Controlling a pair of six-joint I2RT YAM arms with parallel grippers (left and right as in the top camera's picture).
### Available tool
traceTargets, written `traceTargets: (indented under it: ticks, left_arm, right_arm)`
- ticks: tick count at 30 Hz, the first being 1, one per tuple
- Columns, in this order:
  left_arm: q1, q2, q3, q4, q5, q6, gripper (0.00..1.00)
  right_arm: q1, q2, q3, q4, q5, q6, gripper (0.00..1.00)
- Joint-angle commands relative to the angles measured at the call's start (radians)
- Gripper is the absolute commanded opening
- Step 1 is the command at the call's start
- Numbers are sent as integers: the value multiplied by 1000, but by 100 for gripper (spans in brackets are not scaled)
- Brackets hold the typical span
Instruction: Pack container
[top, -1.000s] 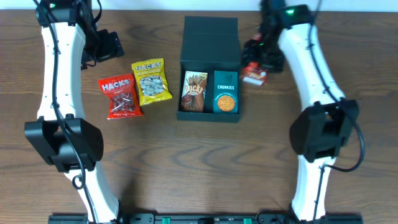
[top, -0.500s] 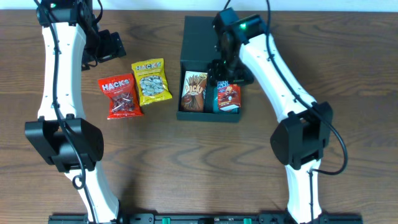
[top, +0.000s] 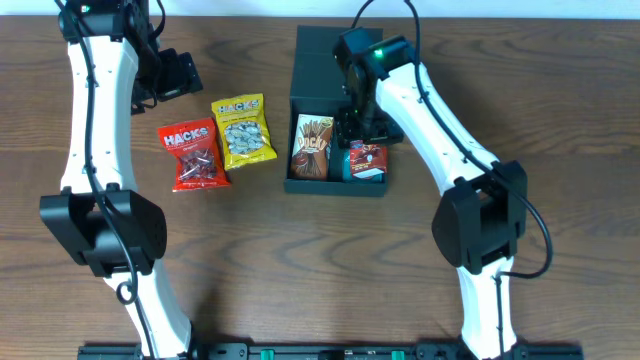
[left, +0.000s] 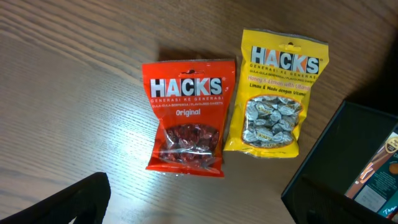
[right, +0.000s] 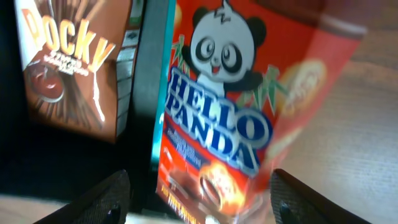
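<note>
The dark teal container stands open at mid-table, its lid folded back. Inside, a Pocky box lies on the left. On the right, a red Hello Panda packet is held tilted over a teal carton. My right gripper holds the packet, part open. In the right wrist view the blurred packet sits between the spread fingers with a gap on the left side. My left gripper hangs open at the back left, holding nothing; both fingers show.
A red Hacks bag and a yellow Hacks bag lie flat side by side, left of the container. In the left wrist view the red bag and the yellow bag lie near the container's corner.
My right arm swung from right of the container to over it, carrying the Hello Panda packet into the right side. The packet is now held lower over the carton. The left arm stayed still.
</note>
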Motion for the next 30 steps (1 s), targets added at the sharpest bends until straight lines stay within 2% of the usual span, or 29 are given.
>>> traceTargets:
  ticks: [1,8,13,16,18,23,30]
  left_arm:
    - [-2,-19,13,-8,4,7,95]
    - [-2,-19,13,-7,4,6,95]
    - [-2,-19,13,-8,3,6,95]
    - [-2,-19,13,-8,4,6,95]
    - [-2,-19,13,-8,4,6,95]
    - [-2,-19,8,-10,2,6,95]
    - [8,-19,-100,-20,-91,19,95]
  right_arm:
    - [1,0,-60,28,21,-4,72]
    - [1,0,-90,50,22,-6,72]
    - [-3,0,-68,23,22,-9,69]
    - [-6,-5,0,-27,21,-14,79]
    - [-6,-15,56,-51,21,-20,81]
    - [-13,-63,190,-58,21,-35,95]
    - [-71,-115,251,-37,21,-53,98]
